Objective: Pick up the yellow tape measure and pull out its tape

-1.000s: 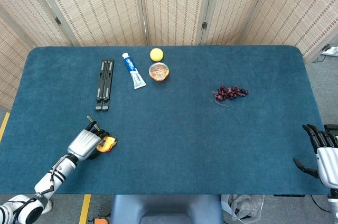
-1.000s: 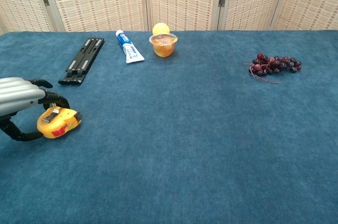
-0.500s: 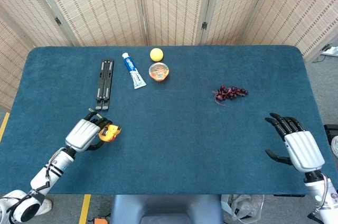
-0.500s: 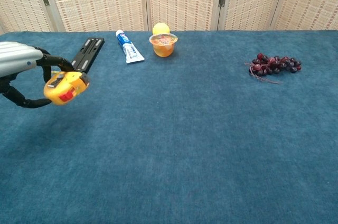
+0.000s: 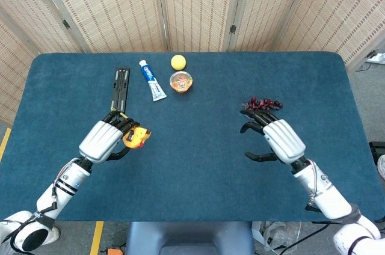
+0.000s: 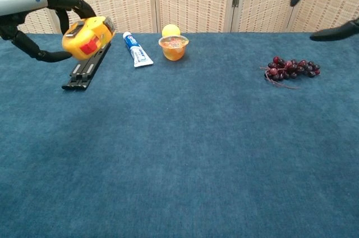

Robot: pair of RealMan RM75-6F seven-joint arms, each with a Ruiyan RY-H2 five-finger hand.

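Two hands are showing above one blue table (image 5: 198, 165). One left hand (image 5: 103, 141) is gripping the single yellow tape measure (image 5: 136, 137), its dark fingers curling around the case and holding it clear of the cloth; in the chest view the same tape measure (image 6: 88, 37) is hanging well above the tabletop, at about ten o'clock from the table's middle. Whether any tape is drawn out, I cannot tell. One right hand (image 5: 278, 138) is hovering with fingers spread and holding nothing, at about three o'clock from the middle, just on the near side of one bunch of dark grapes (image 5: 263, 104). Between ten and twelve o'clock four more things are lying: one black folding stand (image 5: 120, 90), one toothpaste tube (image 5: 152, 79), one jelly cup (image 5: 181, 81) and one yellow ball (image 5: 178, 61) just behind the cup.
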